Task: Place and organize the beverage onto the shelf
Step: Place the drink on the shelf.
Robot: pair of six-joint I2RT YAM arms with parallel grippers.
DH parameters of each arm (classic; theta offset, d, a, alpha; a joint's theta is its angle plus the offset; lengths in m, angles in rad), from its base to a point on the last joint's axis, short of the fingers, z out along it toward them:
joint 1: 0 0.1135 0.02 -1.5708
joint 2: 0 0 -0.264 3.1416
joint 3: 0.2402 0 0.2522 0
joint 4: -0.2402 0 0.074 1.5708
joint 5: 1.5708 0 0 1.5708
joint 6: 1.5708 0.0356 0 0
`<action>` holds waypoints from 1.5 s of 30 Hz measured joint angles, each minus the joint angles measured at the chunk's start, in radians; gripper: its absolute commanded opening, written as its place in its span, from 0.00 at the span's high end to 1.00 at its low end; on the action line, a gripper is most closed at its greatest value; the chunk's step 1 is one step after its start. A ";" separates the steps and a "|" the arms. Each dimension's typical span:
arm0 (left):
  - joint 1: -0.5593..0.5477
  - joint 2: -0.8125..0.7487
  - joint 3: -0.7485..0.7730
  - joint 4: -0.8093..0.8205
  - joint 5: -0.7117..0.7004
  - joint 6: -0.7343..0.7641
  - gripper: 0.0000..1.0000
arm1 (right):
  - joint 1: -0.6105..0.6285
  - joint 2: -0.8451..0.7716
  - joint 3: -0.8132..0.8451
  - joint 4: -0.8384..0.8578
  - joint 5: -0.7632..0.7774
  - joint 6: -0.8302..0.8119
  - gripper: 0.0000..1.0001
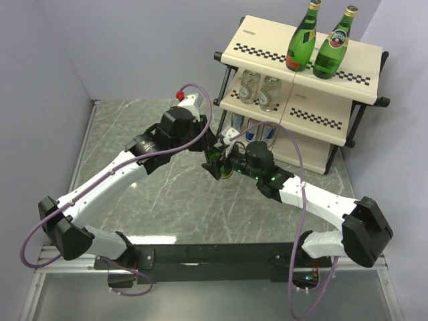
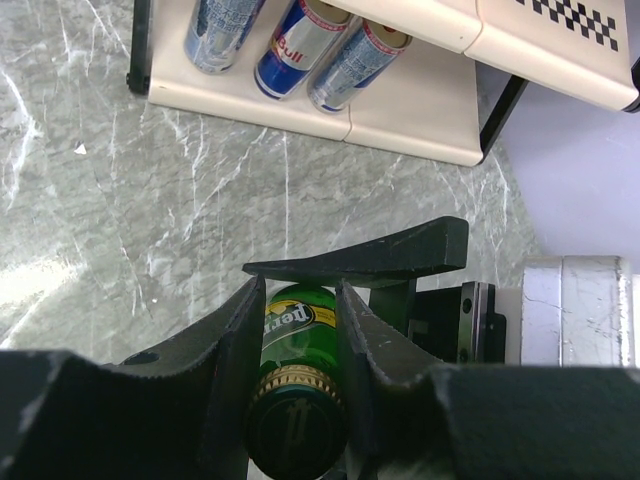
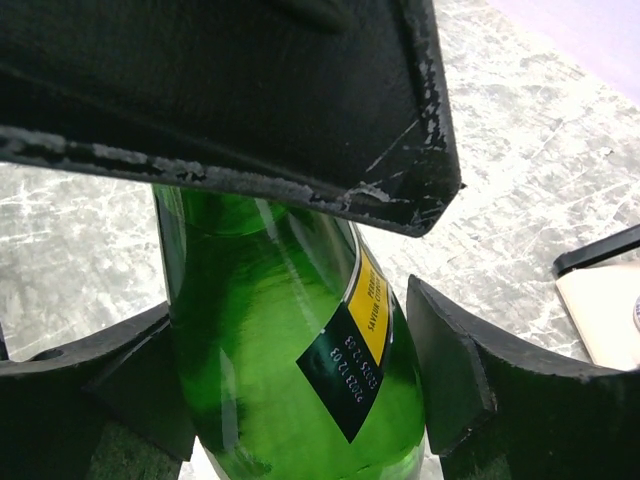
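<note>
A green glass bottle with a yellow label is held up between both grippers over mid-table, mostly hidden in the top view. My left gripper is shut on its neck just below the gold cap, and also shows in the top view. My right gripper straddles the bottle's body. Its left finger touches the glass and so does the right finger. The shelf stands at the back right with two green bottles on top.
Two clear bottles stand on the middle tier. Three silver-and-blue cans stand on the bottom board, just beyond the grippers. Marble tabletop stretches left. Grey walls close the left and back.
</note>
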 measured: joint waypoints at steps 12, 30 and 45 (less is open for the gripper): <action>-0.001 -0.006 0.000 0.069 0.037 -0.026 0.47 | 0.000 -0.029 -0.005 -0.048 -0.010 -0.008 1.00; 0.001 -0.085 -0.029 0.124 0.005 -0.019 0.03 | -0.043 -0.063 -0.023 -0.059 -0.059 0.031 1.00; 0.000 -0.275 0.035 0.125 -0.275 0.188 0.00 | -0.109 -0.200 -0.039 -0.210 -0.128 0.037 1.00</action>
